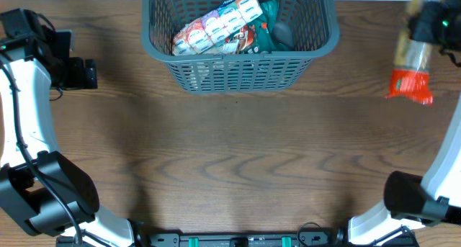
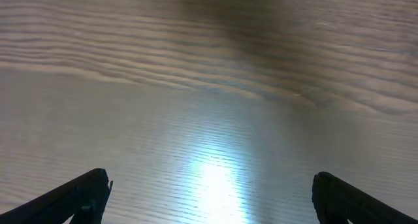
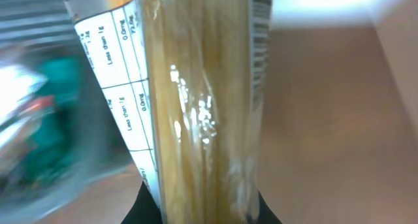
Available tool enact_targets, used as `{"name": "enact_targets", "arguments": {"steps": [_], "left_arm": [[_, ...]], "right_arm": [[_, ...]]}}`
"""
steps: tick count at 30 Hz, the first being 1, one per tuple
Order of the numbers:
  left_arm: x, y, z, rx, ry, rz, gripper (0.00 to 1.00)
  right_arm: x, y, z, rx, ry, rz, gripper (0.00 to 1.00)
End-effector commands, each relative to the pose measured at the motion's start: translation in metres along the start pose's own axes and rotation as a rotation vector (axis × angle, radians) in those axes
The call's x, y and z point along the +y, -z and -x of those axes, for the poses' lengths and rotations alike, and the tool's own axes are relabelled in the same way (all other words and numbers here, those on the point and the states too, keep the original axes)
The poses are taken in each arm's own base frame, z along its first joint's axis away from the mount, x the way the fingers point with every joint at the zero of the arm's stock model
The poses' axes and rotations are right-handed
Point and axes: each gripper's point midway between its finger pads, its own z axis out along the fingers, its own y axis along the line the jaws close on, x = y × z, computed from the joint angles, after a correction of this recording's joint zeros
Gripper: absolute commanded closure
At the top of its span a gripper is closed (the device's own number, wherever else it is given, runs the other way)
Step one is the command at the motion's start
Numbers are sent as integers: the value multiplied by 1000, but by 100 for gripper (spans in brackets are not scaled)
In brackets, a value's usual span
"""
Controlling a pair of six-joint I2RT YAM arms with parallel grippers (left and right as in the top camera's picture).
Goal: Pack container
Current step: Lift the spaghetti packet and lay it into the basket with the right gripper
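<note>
The container (image 1: 241, 73), a dark grey lattice basket, stands at the table's far middle and holds a white patterned packet (image 1: 216, 25) and a teal packet (image 1: 270, 32). At the far right my right gripper (image 1: 431, 20) is shut on a clear pasta packet (image 1: 412, 67) with a red end, which hangs above the table. In the right wrist view the pasta packet (image 3: 202, 100) fills the frame between my fingers (image 3: 145, 208), with the container (image 3: 39, 28) blurred at left. My left gripper (image 1: 85, 73) is open over bare wood at the far left, and its fingers (image 2: 85, 196) stand wide apart with nothing between them.
The table is brown wood (image 1: 238, 160). Both arm bases sit at the near edge, left (image 1: 50, 196) and right (image 1: 418, 200). The basket's rim (image 1: 151, 38) stands well above the tabletop.
</note>
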Motion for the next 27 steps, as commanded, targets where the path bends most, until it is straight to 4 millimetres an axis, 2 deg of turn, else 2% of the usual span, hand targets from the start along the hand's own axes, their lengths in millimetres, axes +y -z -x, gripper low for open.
{"name": "enact_targets", "arguments": {"steps": [1,5,8,11,14,17,21,24,27], "left_arm": [[-6,0,1,3,-16,-6,1],[-8,0,1,3,-20,-8,1],[-8,0,0,6,-19,-8,1],[-8,0,1,5,-19,-8,2],[-8,0,1,5,-19,-8,1],[-8,0,1,5,-1,-9,1],[-8,0,1,2,-1,-7,1],[-8,0,2,-1,-1,-6,1],[-8,0,2,-1,-1,-6,1]], "right_arm": [[93,63,36,-265,540,213,99],[134,80,74,-451,663,179,99],[160,81,94,-551,705,200,99],[187,68,110,-614,739,224,99],[211,39,116,-621,779,248,99],[236,-4,109,-582,853,273,99],[273,-64,83,-483,923,336,99],[294,-99,61,-413,964,378,99],[306,-126,36,-338,1039,409,99]]}}
